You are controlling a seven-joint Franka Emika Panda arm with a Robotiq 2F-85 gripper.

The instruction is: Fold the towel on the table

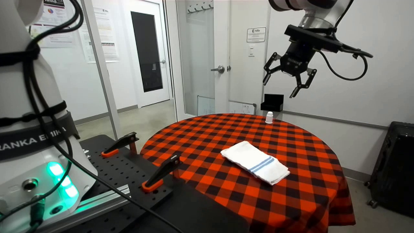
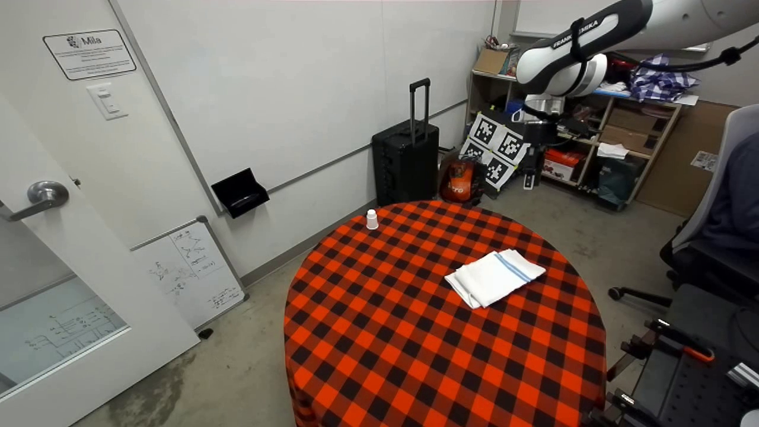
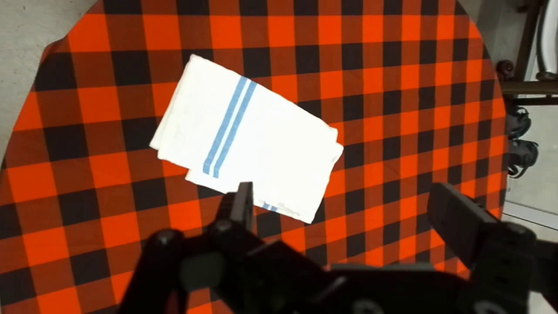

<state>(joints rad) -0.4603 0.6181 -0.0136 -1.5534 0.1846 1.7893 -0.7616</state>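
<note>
With the Robotiq gripper [image 1: 279, 88] spread wide and gripping nothing, judge the blue-striped white towel [image 3: 270, 139], inside the edge of the round table [image 2: 415, 344], likely light and limp, best pinched at a layered corner.

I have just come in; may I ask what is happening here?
This robot arm has the job of folding the towel on the round table. The towel lies folded in layers, its edges not quite lined up. The gripper hangs open, holding nothing, clear of the towel. The folding may be finished.
</note>
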